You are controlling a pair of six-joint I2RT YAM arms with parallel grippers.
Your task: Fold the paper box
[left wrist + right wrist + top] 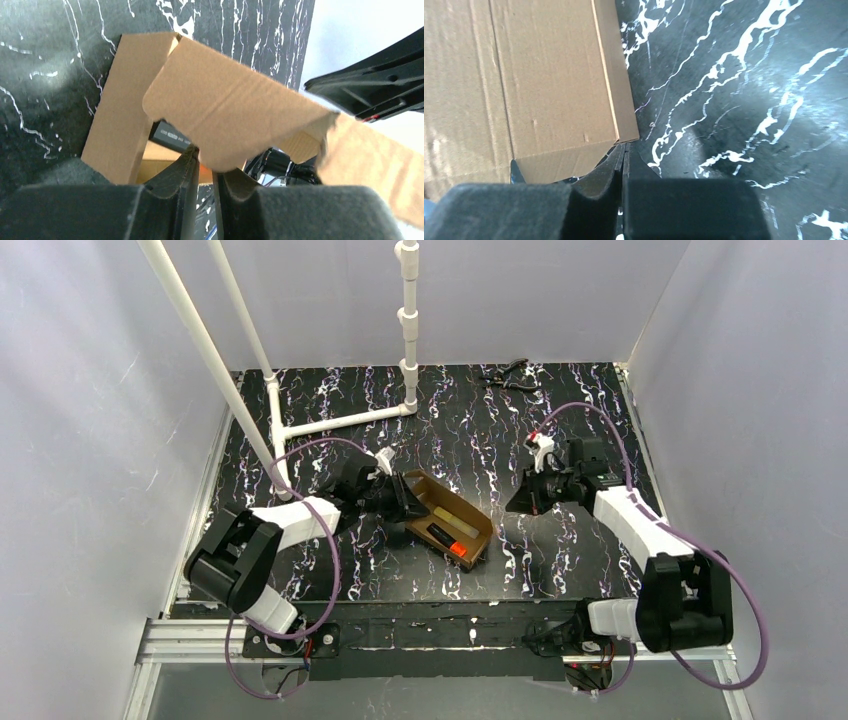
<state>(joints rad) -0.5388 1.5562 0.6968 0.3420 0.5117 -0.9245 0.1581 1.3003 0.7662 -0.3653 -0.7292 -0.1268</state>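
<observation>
The paper box (478, 515) lies open and slanted mid-table, plain brown cardboard. Inside lie a pale yellow stick (450, 515) and a black marker (442, 535) with an orange tip. My left gripper (405, 498) is at the box's left end. In the left wrist view it (205, 156) is shut on the rounded edge of a raised box flap (225, 100), with the marker (170, 135) behind. My right gripper (518, 500) is just right of the box. Its fingers (624, 148) are pressed together and empty, their tips by a corner of the cardboard (549, 75).
A white pipe frame (340, 420) stands at the back left, with a post (408, 320) at the back middle. A small dark tool (508, 375) lies near the back edge. White walls close in the black marbled table (580, 420) on three sides.
</observation>
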